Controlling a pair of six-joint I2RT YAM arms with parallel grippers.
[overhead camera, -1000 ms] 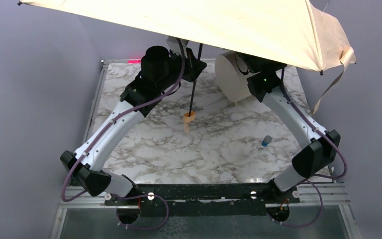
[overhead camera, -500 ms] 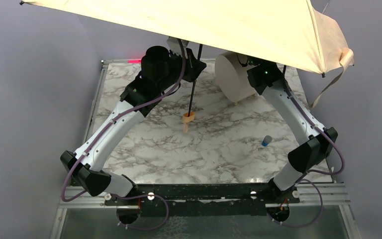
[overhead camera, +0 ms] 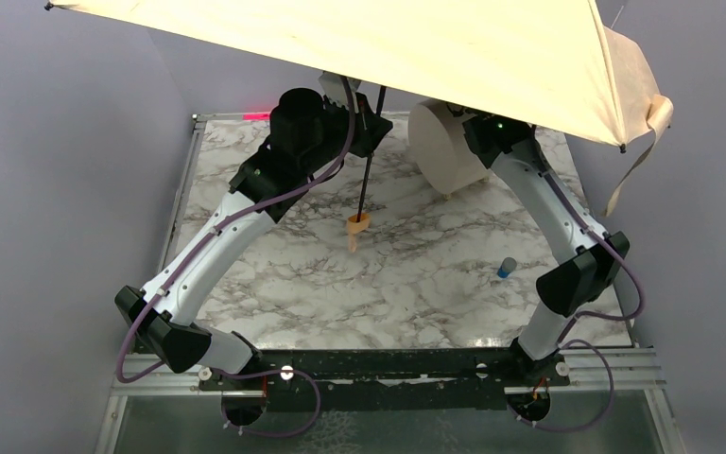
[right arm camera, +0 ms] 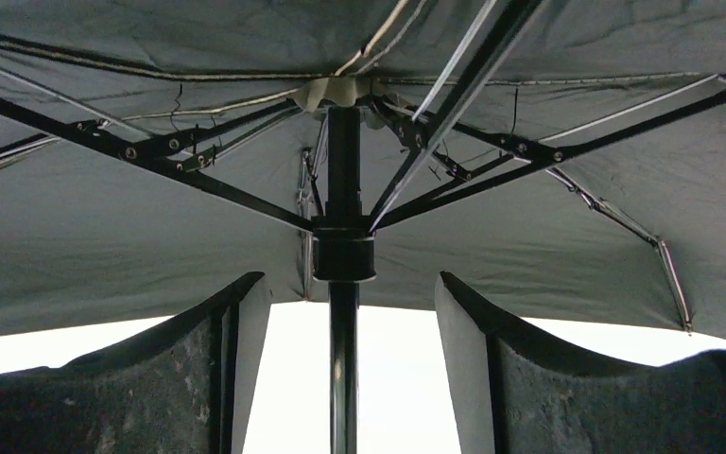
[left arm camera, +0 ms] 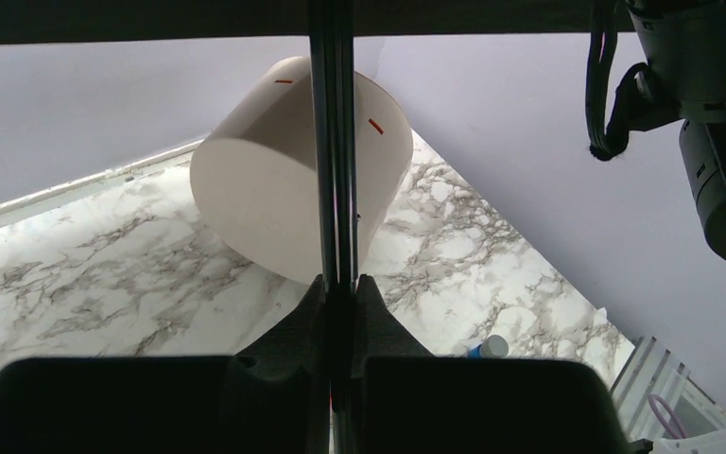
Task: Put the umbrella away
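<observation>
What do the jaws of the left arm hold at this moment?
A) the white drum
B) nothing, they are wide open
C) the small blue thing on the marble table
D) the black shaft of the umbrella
D: in the left wrist view the left gripper has its jaws shut on the umbrella's black shaft, and the white drum stands apart behind it.

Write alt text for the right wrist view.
Open umbrella seen from below, black ribs fanning from a collar on the shaft. The right end effector is open, a finger either side of the shaft, not touching it.
</observation>
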